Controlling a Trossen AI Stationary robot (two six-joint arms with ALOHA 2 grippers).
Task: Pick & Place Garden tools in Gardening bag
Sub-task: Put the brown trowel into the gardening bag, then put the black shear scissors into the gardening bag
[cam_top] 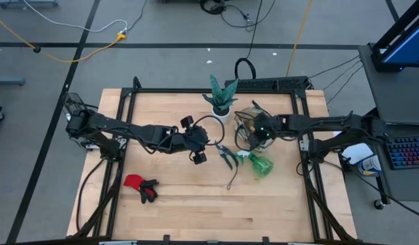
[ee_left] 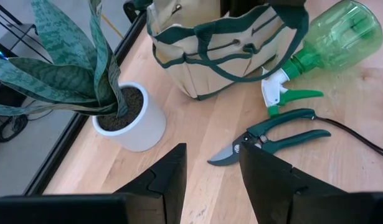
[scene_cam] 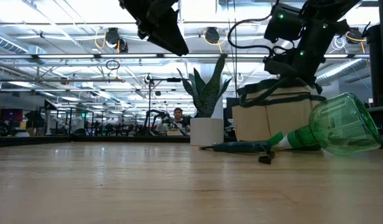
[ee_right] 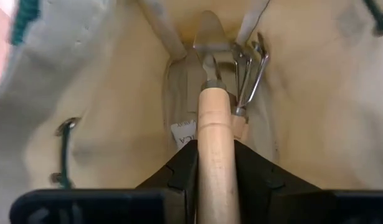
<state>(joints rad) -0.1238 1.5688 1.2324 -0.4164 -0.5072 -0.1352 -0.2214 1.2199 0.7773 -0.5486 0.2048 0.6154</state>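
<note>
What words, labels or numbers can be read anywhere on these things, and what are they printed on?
White tag inside the gardening bag, beside the wooden-handled tool that the right tool holds: a few dark letters, mostly hidden, too partial to read.
Green spray bottle, pruning shears, white plant pot: no lettering shows.
Screens in the room behind: too blurred to read.

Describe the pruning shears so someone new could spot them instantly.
Start at the beige gardening bag beside the potted plant. On the wood just in front of it lie the pruning shears, next to the toppled green spray bottle. They alone have grey blades and two dark green handles.
</note>
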